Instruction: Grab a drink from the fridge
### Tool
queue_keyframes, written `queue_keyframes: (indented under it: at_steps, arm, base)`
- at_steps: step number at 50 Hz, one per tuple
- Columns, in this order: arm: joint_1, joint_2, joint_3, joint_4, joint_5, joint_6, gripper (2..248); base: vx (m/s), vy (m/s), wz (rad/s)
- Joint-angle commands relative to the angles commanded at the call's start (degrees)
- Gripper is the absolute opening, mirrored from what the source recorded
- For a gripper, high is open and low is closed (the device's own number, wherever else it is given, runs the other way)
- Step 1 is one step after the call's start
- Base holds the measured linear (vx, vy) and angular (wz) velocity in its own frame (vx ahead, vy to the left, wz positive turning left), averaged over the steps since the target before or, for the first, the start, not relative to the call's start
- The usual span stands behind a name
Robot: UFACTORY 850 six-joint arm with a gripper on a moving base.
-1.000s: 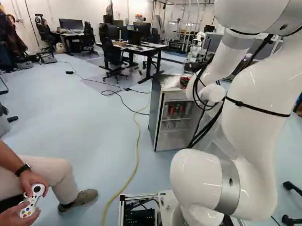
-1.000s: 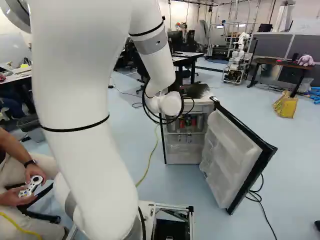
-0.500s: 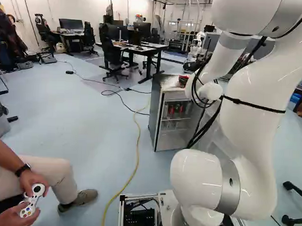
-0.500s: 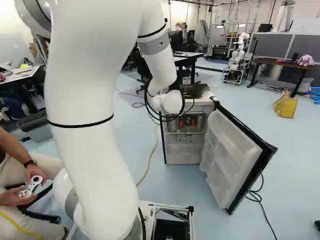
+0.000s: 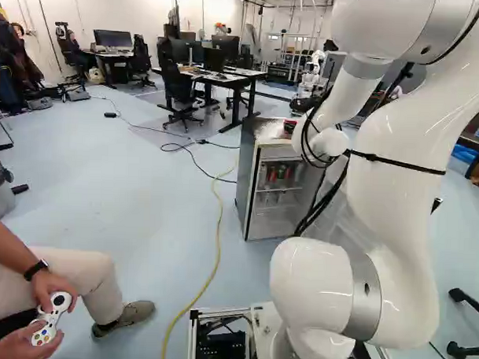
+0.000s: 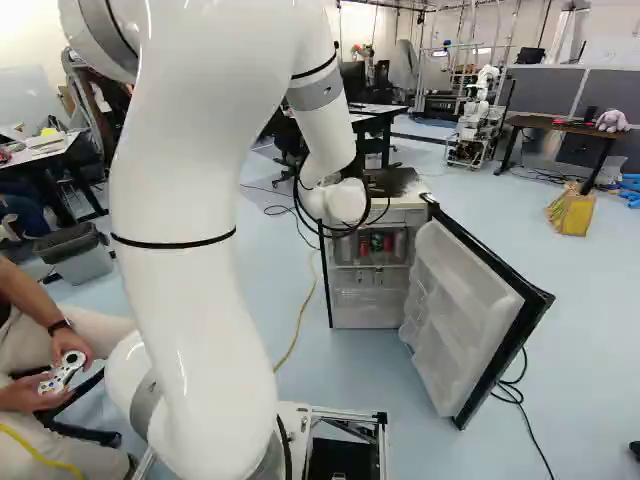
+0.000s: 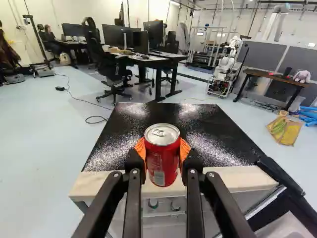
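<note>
Can [image 7: 162,153], red, upright, near the fridge top, off the shelves. Claw [image 5: 289,128] pinches it from both sides, orange pads [image 7: 184,149] against the metal. Fridge [image 5: 248,180] ahead of the arm, door [image 6: 458,310] swung wide to the right. More cans [image 6: 376,243] on the upper shelf inside. Another robot [image 7: 227,64] at far right, beyond the fridge.

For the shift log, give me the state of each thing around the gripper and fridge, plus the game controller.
Gripper: shut on the red soda can
Red soda can: upright, gripped
Mini fridge: open, cans inside
Fridge door: swung wide open
Game controller: in a person's hands
</note>
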Motion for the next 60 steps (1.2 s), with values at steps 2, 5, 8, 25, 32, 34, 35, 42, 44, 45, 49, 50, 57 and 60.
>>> queue_keyframes:
  at_steps: [2, 5, 8, 25, 32, 34, 35, 42, 44, 45, 49, 50, 57, 60]
  arm:
    - [0.05, -0.23, -0.27, 0.18, -0.18, 0.00, 86]
    - [0.14, -0.58, -0.70, 0.45, -0.45, 0.00, 86]
    - [0.22, -0.93, -1.13, 0.73, -0.73, 0.00, 86]
    - [0.67, -2.90, -3.57, 2.30, -2.30, 0.00, 86]
    - [0.85, -3.70, -4.58, 2.90, -2.92, 0.00, 86]
    - [0.90, -3.93, -4.86, 3.03, -3.05, 0.00, 86]
    - [0.93, -4.05, -5.01, 3.08, -3.10, 0.00, 86]
    - [1.11, -4.88, -6.06, 3.22, -3.25, 0.00, 86]
    - [1.15, -5.09, -6.32, 3.22, -3.25, 0.00, 86]
    - [1.18, -5.20, -6.46, 3.22, -3.25, 0.00, 86]
    - [1.26, -5.59, -6.96, 3.22, -3.25, 0.00, 86]
    - [1.28, -5.66, -7.05, 3.22, -3.25, 0.00, 86]
    - [1.32, -5.87, -7.32, 3.22, -3.25, 0.00, 86]
    - [1.33, -5.90, -7.35, 3.22, -3.25, 0.00, 86]
  base:
    - [0.000, 0.000, 0.000]
    - [0.000, 0.000, 0.000]
    - [0.000, 0.000, 0.000]
    - [0.000, 0.000, 0.000]
    - [0.000, 0.000, 0.000]
    - [0.000, 0.000, 0.000]
    - [0.000, 0.000, 0.000]
    - [0.000, 0.000, 0.000]
    - [0.000, 0.000, 0.000]
    - [0.000, 0.000, 0.000]
    - [0.000, 0.000, 0.000]
    - [0.000, 0.000, 0.000]
    - [0.000, 0.000, 0.000]
    - [0.000, 0.000, 0.000]
